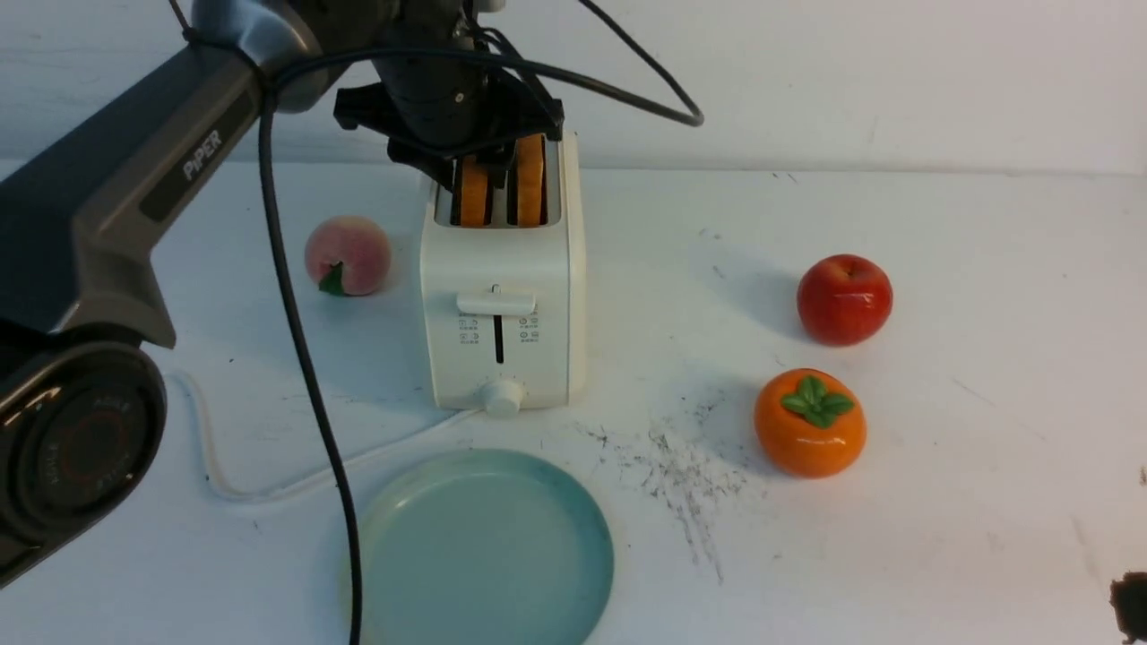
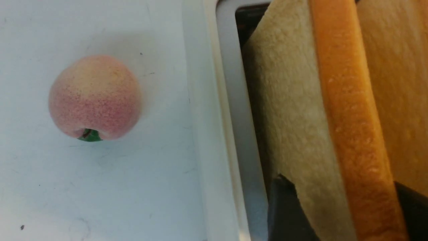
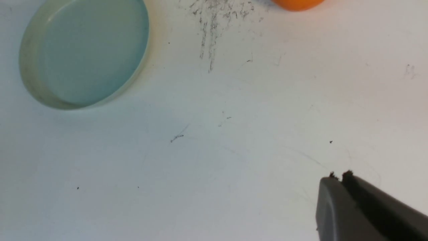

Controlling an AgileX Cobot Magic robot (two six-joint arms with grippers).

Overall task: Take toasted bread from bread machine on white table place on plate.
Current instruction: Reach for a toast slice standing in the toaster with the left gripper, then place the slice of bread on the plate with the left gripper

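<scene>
My left tool (image 1: 473, 170) hangs at upper centre of the front frame, pointing down at a slant, jaws wide astride the left thin golden-tan toast slice (image 1: 473, 199), which stands crust-up in the boxy white two-slot toaster (image 1: 502, 313), its thin faces toward my pads, with the bare round teal plate (image 1: 484, 555) lower centre.

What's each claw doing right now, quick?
Left claw: open, fingers either side of the left toast slice in the bread machine.
Right claw: shut, holding nothing, over the white table.
</scene>
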